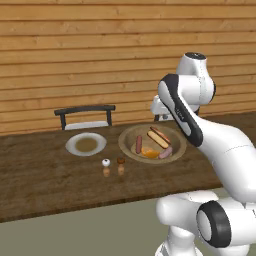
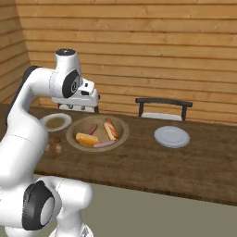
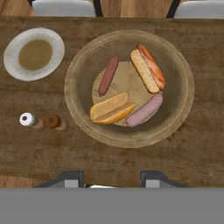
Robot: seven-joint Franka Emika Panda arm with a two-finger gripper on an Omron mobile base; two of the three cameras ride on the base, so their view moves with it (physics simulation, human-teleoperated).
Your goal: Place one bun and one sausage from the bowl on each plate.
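The claw (image 3: 111,177) hangs high over the table (image 3: 192,148), and the bowl (image 3: 129,87) lies right under it, a bit ahead of the two tips. The tips stand apart with nothing between them, pinching nothing. In the bowl I count two buns and two sausages: one bun (image 3: 112,108) lies closest to the claw, with a pale sausage (image 3: 144,110) touching it, a red sausage (image 3: 108,75) lies farther on, and the other bun (image 3: 148,68) has what looks like a third sausage in it. There are two plates: one plate (image 3: 34,53) sits beside the bowl, just apart from its rim, and the other plate (image 2: 171,136) sits well apart on the bowl's other side. Two small shakers (image 3: 43,121) stand near the bowl's rim. Bare table lies all around the bowl. Two chairs (image 2: 163,109) stand at the far edge.
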